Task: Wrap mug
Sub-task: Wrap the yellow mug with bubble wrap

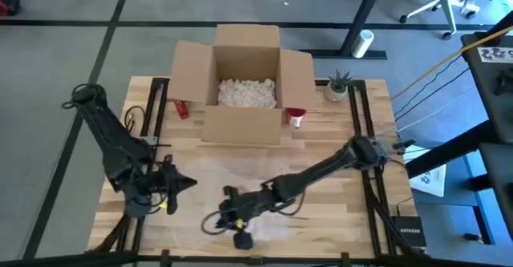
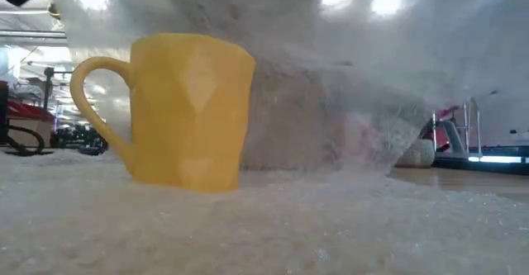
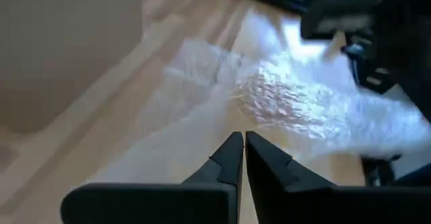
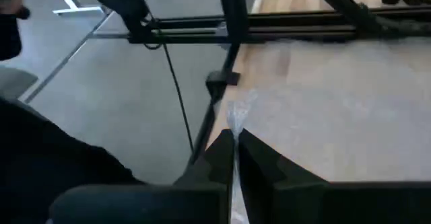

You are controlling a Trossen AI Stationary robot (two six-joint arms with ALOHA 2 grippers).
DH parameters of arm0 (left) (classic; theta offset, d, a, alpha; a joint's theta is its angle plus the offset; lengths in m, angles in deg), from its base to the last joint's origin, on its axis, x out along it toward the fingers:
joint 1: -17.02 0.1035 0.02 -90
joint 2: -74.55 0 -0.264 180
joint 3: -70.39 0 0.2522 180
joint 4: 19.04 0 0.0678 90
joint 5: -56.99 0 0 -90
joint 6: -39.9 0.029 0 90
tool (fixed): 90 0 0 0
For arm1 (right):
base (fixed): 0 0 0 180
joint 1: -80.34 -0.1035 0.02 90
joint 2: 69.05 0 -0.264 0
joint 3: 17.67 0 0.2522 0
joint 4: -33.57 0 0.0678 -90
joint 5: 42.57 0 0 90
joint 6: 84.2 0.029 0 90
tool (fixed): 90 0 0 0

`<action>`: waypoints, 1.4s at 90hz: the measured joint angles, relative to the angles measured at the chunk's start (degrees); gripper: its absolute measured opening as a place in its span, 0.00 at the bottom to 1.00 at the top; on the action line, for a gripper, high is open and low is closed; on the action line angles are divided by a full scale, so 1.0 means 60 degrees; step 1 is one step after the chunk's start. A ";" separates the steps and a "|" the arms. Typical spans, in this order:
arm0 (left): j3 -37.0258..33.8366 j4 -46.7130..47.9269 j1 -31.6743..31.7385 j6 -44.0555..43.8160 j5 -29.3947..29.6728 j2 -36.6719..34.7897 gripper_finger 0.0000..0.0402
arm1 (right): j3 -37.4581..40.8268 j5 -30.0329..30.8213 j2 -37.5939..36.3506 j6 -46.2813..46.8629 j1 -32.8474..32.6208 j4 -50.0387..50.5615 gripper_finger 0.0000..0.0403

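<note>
Fingers of my right gripper (image 4: pixel 234 143) pinch an edge of the bubble wrap (image 4: pixel 337 109); my left gripper (image 3: pixel 244 150) waits closed and empty beside it. Under the lifted sheet stands the yellow mug (image 2: pixel 186 110). The only legible writing is "NETGEAR".

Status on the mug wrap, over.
Right gripper shut on wrap, lifting its edge. Left gripper shut, empty. Mug upright on wrap. Nothing blocking.
</note>
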 joint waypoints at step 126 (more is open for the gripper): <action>-0.0004 -0.2534 -0.1403 -0.0589 0.0278 0.1967 0.00 | -0.0444 0.0963 -0.1566 -0.1051 -0.0168 0.6673 0.01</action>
